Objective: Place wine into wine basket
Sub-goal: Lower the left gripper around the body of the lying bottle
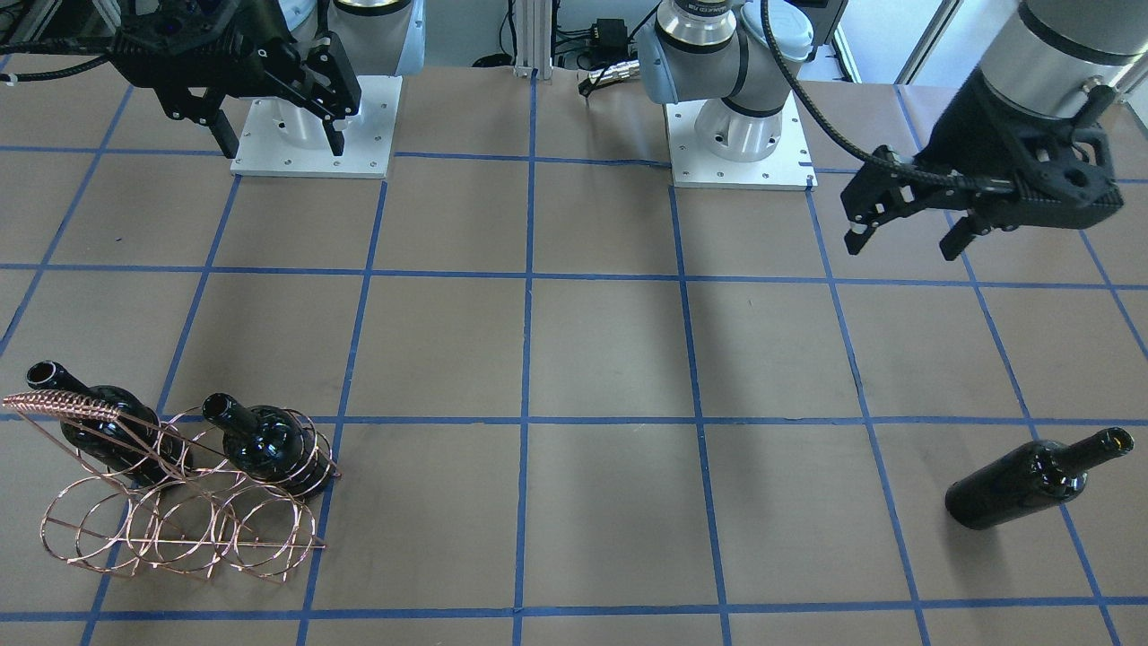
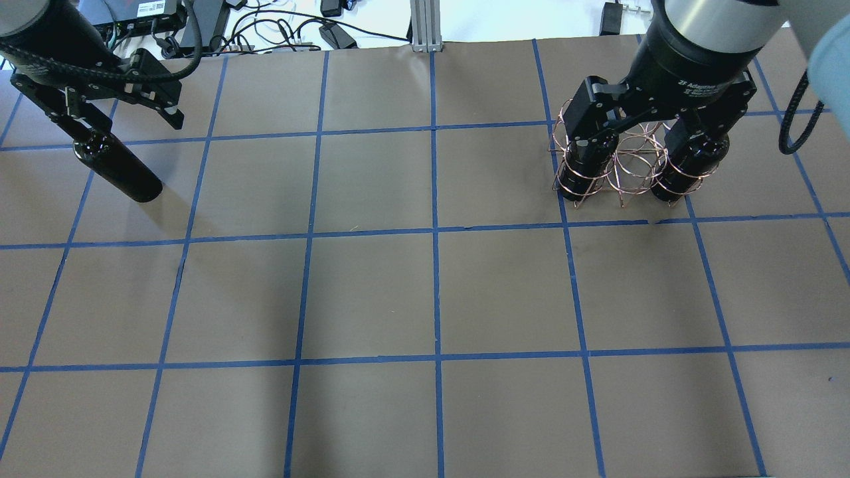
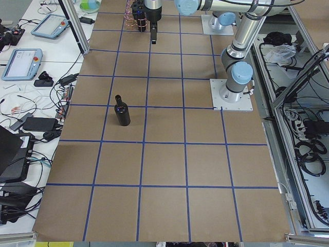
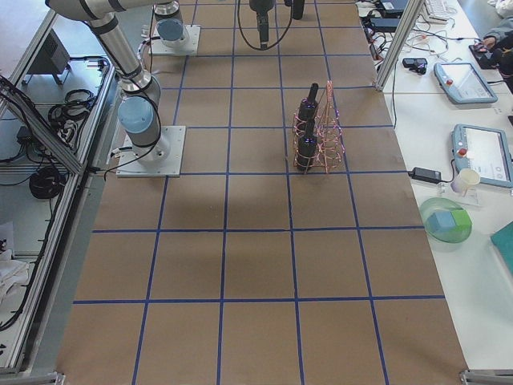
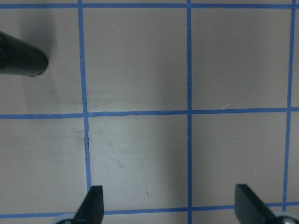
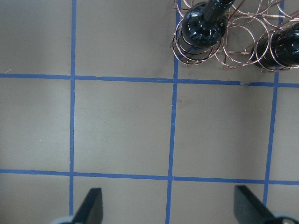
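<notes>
A near-black wine bottle (image 1: 1031,480) stands upright on the table, away from the rack; it also shows in the overhead view (image 2: 116,169) and the left wrist view (image 5: 21,58). My left gripper (image 1: 906,242) hangs open and empty above the table beside it, nearer the robot's base. The copper wire wine basket (image 1: 63,404) stands at the table's other end with two look-alike bottles (image 1: 269,444) (image 1: 103,431) in its outer rings; the ring between them holds none. My right gripper (image 1: 280,144) is open and empty, raised above the table on the base side of the basket (image 6: 233,42).
The table is brown paper with a blue tape grid (image 1: 525,422). The two white arm base plates (image 1: 314,135) (image 1: 740,152) sit at the robot's edge. Cables and tablets (image 3: 23,62) lie on a bench along the table's side opposite the arm bases.
</notes>
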`<state>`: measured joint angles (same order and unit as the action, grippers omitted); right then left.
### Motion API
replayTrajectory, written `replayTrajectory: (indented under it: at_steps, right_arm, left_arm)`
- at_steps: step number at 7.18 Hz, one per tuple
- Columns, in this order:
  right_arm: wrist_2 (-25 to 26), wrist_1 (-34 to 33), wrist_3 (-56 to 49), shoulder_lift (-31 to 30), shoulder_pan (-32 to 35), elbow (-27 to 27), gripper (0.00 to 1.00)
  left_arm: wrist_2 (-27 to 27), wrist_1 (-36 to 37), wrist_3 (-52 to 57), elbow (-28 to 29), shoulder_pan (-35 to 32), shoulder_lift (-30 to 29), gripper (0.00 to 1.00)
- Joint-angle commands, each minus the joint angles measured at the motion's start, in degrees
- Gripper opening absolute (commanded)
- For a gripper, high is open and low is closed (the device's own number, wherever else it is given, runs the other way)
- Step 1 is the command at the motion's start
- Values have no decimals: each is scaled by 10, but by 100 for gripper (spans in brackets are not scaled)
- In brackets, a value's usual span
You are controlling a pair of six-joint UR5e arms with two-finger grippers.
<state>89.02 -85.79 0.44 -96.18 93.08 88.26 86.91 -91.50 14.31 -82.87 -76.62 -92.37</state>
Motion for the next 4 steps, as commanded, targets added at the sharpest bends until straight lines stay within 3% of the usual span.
replayTrajectory:
  at_steps: [1,2,4]
  right_arm:
    - [0,0,0,-1,0,2,100]
    - [0,0,0,-1,0,2,100]
    - [0,0,0,-1,0,2,100]
  left_arm:
    - [2,11,95,74,58,-69,100]
    - [32,24,139,102,71,-107,100]
    - [32,54,178,119,106,-160,100]
